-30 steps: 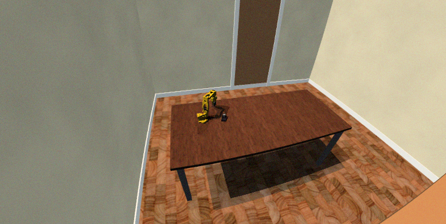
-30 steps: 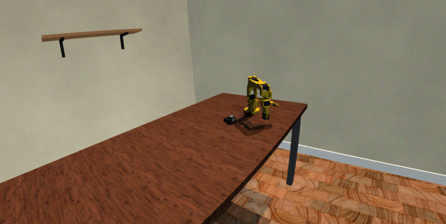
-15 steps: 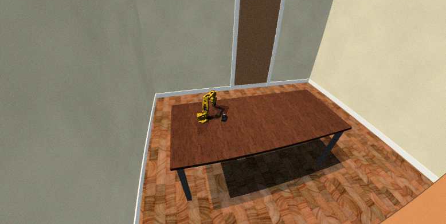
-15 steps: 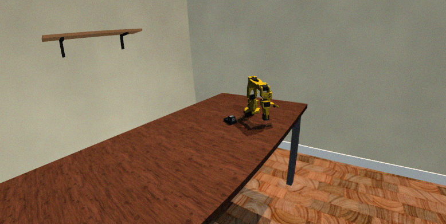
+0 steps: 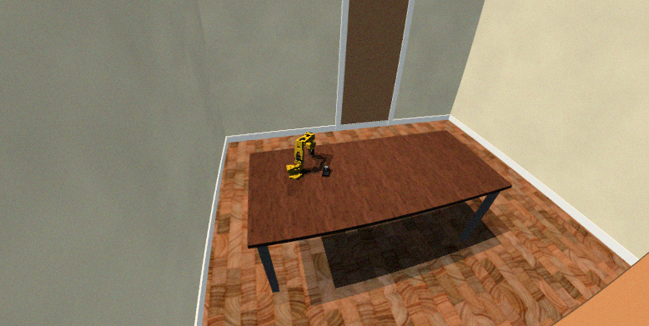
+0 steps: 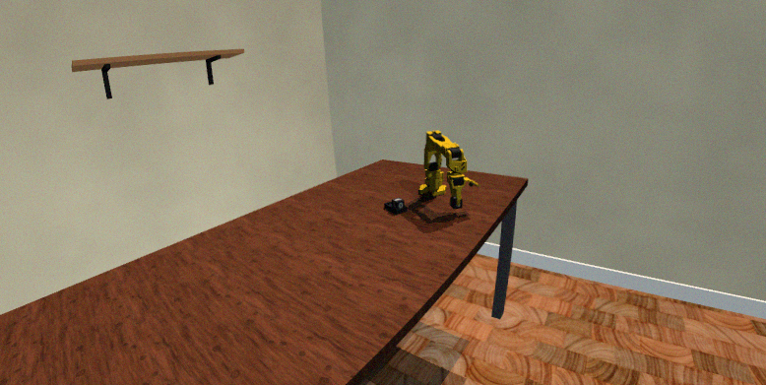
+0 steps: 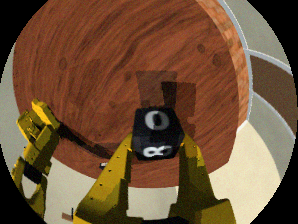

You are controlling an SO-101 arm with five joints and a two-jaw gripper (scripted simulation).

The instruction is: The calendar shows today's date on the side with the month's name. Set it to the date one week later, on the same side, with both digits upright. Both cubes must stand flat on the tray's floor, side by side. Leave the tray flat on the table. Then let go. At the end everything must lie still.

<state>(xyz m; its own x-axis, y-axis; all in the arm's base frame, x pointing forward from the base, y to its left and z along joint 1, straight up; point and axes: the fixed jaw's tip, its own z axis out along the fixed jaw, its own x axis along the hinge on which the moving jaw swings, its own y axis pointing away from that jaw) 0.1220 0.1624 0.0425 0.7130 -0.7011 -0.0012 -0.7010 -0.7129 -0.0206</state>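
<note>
My gripper (image 7: 157, 151) (image 6: 456, 195) is shut on a black calendar cube (image 7: 156, 124) (image 6: 455, 203) with white digits. In the wrist view one rounded digit shows on the cube's upper face and another on the face toward the camera. The cube hangs a little above the table (image 6: 321, 253) near its edge, casting a shadow below. The small dark tray (image 6: 393, 209) (image 5: 325, 173) lies on the table, apart from the gripper, to the right of the arm's base in the top view. Its contents are too small to read in the top and exterior views. Only a small bit of the tray shows in the wrist view.
The yellow arm (image 5: 300, 155) (image 6: 439, 164) stands near the table's far corner. The table's edge (image 7: 233, 36) runs close beside the held cube, with floor beyond it. A door (image 5: 374, 51) and a wall shelf (image 6: 155, 58) stand far off.
</note>
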